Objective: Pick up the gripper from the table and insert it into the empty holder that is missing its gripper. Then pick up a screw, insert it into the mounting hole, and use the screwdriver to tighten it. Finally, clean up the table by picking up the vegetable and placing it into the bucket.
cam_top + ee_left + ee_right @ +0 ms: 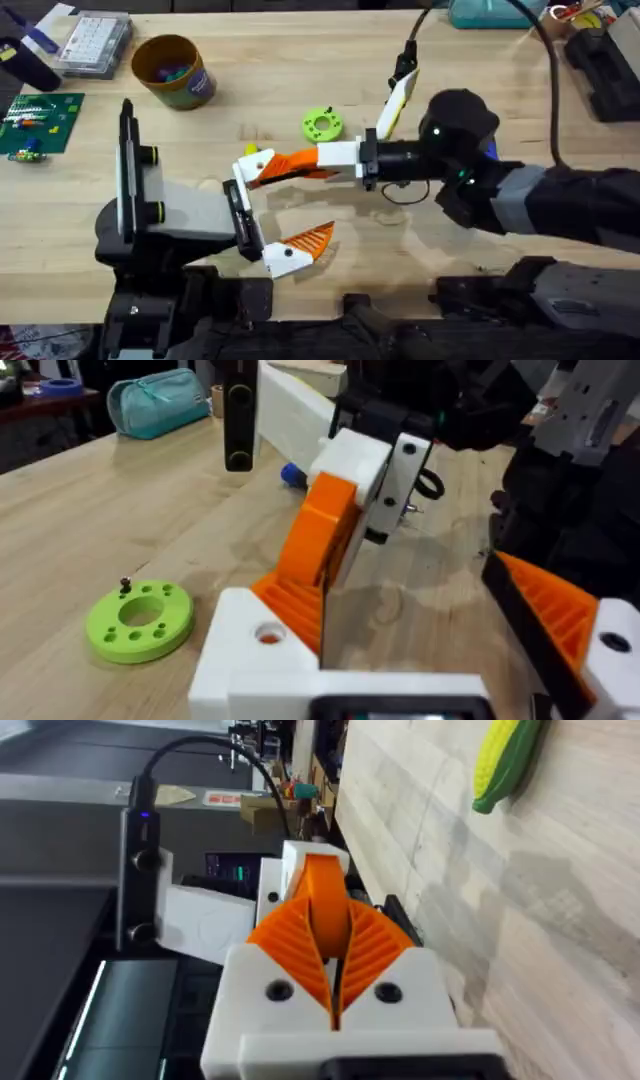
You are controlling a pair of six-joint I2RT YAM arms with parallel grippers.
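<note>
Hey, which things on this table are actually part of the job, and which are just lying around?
Job: orange gripper, held by right gripper; holder; screw on green disc; corn; bucket.
Lying about: clear compartment box; green circuit board; teal pouch.

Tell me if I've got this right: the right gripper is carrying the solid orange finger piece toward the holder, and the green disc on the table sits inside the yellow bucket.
Not quite. The right gripper does hold the solid orange finger piece near the holder, but the green disc lies flat on the bare table, well apart from the yellow bucket. The overhead view shows it.
</note>
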